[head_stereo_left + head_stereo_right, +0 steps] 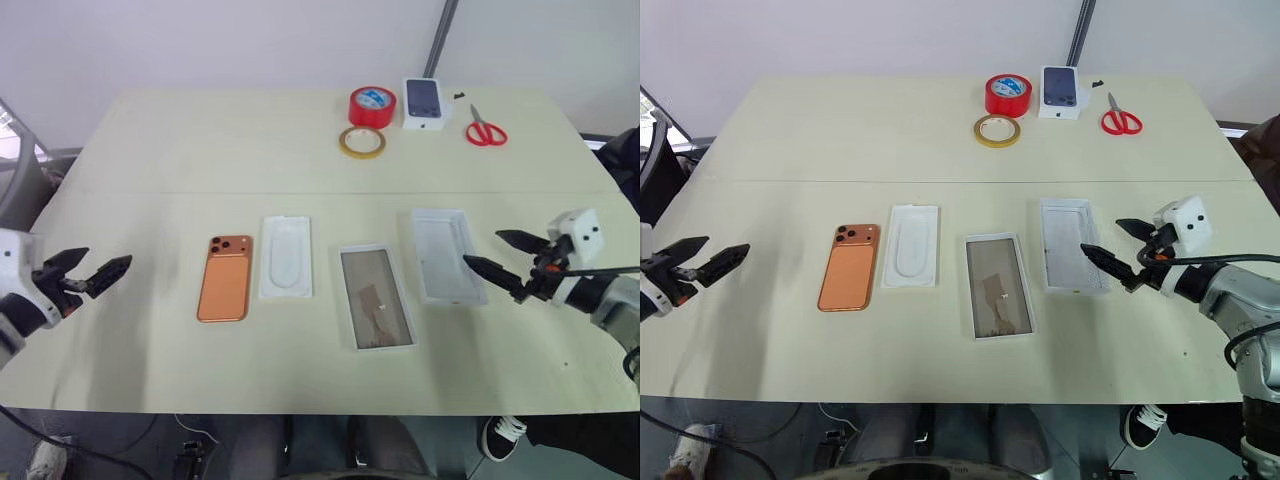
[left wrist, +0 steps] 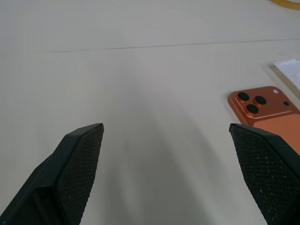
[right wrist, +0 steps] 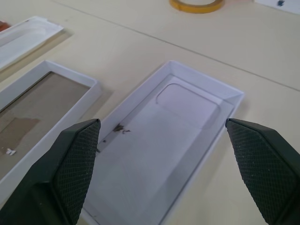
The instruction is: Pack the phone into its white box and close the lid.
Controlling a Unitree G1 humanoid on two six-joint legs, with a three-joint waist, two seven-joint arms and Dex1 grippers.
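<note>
Phone (image 2: 265,112) camera cluster faces left pincer (image 2: 166,140).

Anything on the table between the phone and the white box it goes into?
Yes. Between the phone and the white box lie the white insert and a tray with a brown base, side by side on the table. Both are flat; the phone would need carrying over them.

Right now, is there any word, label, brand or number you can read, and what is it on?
None legible.
Red tape roll: pale label, too blurred to read.
Small printed box: a dark phone picture, no readable text.
Phone: no marking visible.
</note>
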